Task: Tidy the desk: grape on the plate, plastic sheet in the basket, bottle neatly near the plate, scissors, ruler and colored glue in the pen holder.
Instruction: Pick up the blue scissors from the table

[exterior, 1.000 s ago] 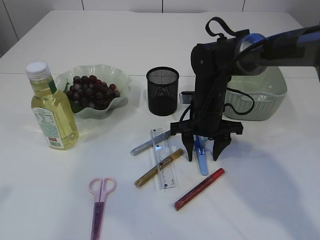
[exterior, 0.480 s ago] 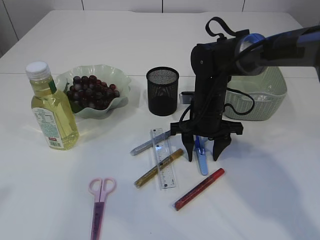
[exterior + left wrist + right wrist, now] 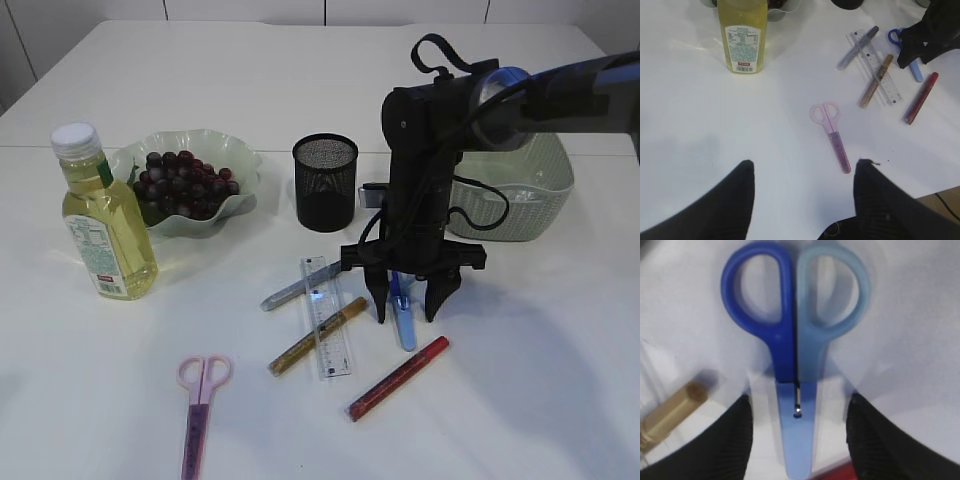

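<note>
Blue scissors lie flat on the white surface right of centre in the exterior view, with the right pincer lowered over them, its jaws spread and one finger on either side of the scissors; whether the fingers touch them cannot be told. In the right wrist view the scissors fill the frame, dark blue and light blue handle loops at the top, closed blade pointing down between the two dark fingers, and a gold glue pen's end shows at lower left.

Just left of the pincer in the exterior view lie a clear ruler, a silver glue pen and the gold glue pen, both pens crossing the ruler. A red glue pen lies below the pincer. Pink scissors lie apart at lower left.

The black mesh pen holder stands upright at upper centre. Grapes sit on the wavy green plate at upper left, and the bottle of yellow liquid stands just beside it. A pale green basket sits at the right, partly behind the arm.

The left pincer is released, hovering above bare surface at the bottom of its wrist view, below the pink scissors.
</note>
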Motion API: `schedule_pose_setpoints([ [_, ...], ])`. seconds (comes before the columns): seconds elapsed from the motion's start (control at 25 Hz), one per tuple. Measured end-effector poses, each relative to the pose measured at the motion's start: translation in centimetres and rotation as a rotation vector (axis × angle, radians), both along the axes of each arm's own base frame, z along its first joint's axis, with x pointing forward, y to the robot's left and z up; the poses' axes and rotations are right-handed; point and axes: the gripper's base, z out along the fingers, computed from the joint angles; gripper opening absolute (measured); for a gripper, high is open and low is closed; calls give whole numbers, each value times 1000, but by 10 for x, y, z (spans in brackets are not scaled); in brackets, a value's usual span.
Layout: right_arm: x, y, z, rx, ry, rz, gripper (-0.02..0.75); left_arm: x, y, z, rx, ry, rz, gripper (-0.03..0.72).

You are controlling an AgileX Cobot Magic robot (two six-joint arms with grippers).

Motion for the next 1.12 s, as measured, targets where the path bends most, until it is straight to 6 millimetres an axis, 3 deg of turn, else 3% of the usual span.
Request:
schedule_pose_setpoints([
  [0.56,0,0,0,0,0,0,198,0,0,0,0,0,0,449],
  [1.12,0,0,1,1,-2,0,174,0,0,0,0,0,0,440],
])
